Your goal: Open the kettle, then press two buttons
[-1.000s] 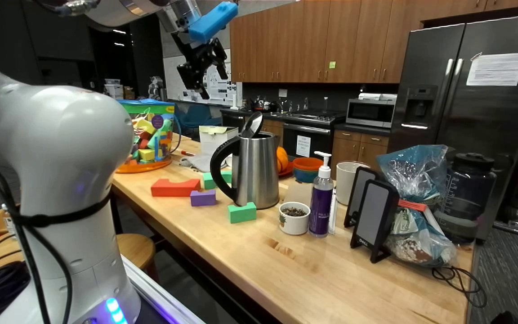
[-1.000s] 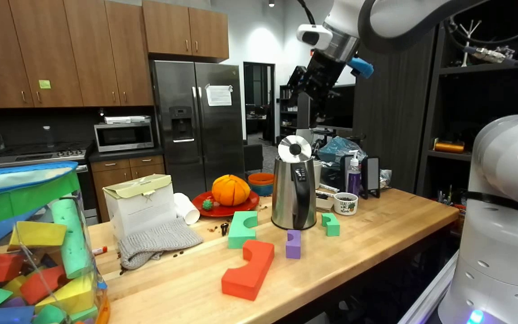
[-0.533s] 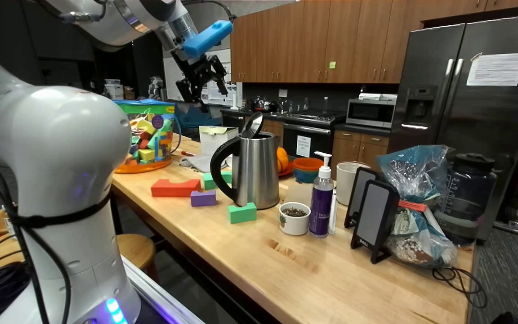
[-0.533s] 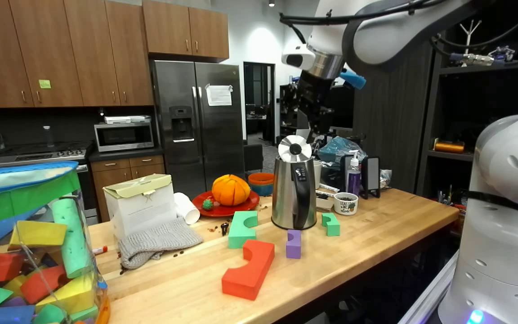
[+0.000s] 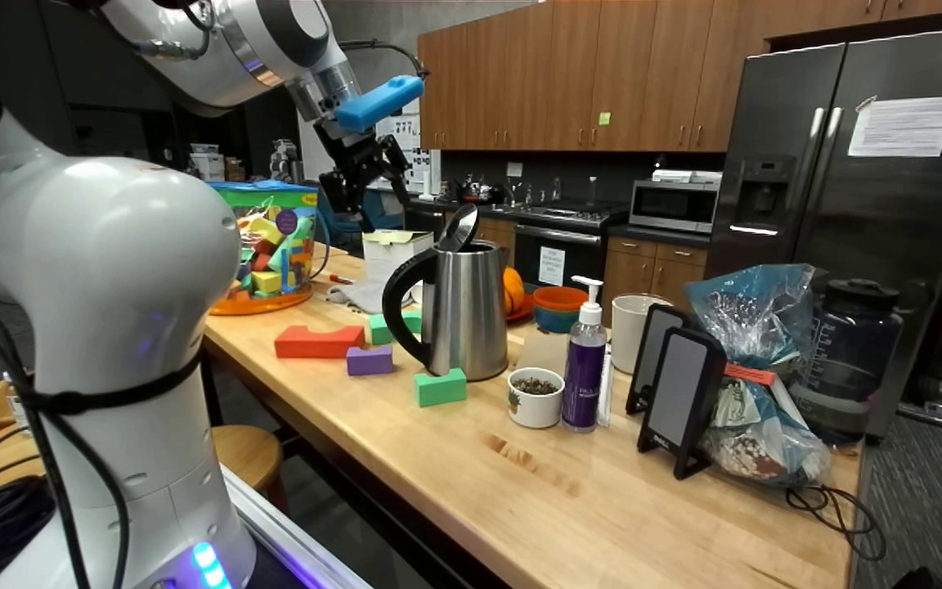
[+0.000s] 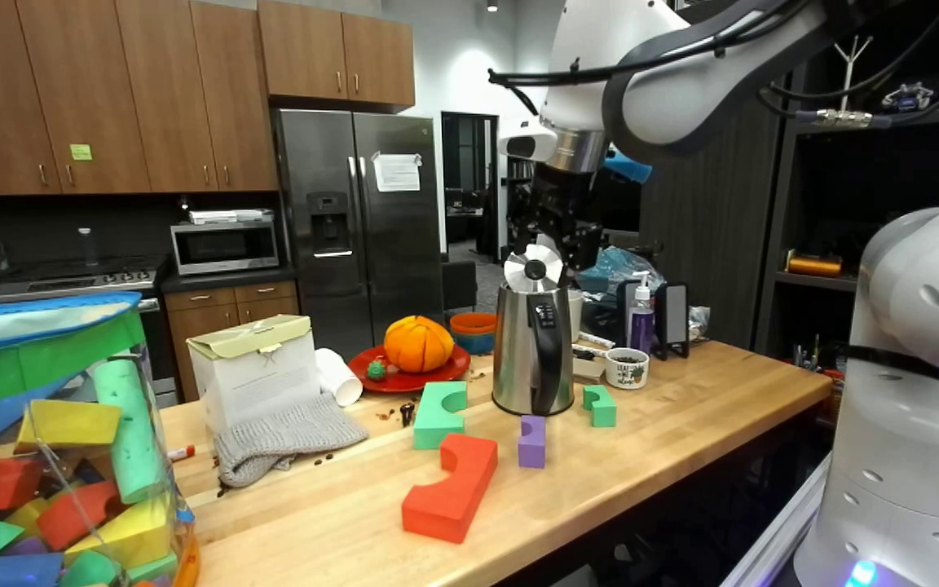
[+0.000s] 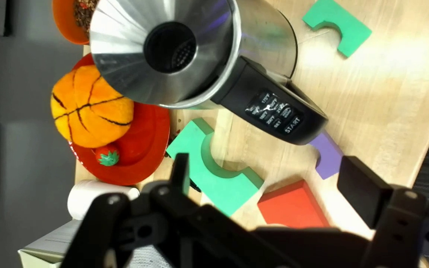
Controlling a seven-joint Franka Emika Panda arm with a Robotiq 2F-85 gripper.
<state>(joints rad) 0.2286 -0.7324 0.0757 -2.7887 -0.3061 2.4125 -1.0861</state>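
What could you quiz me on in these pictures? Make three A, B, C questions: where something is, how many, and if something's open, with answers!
1. Where is the orange plush ball?
A. On the stove
B. On the red plate
C. In the microwave

2. How many green blocks lie loose on the wooden table?
A. Two
B. Four
C. Six

3. How is the lid of the electric kettle?
A. Shut
B. Missing
C. Raised

1 B: an exterior view shows it sitting there.
2 A: one large and one small show in both exterior views.
3 C: it stands tilted up in both exterior views.
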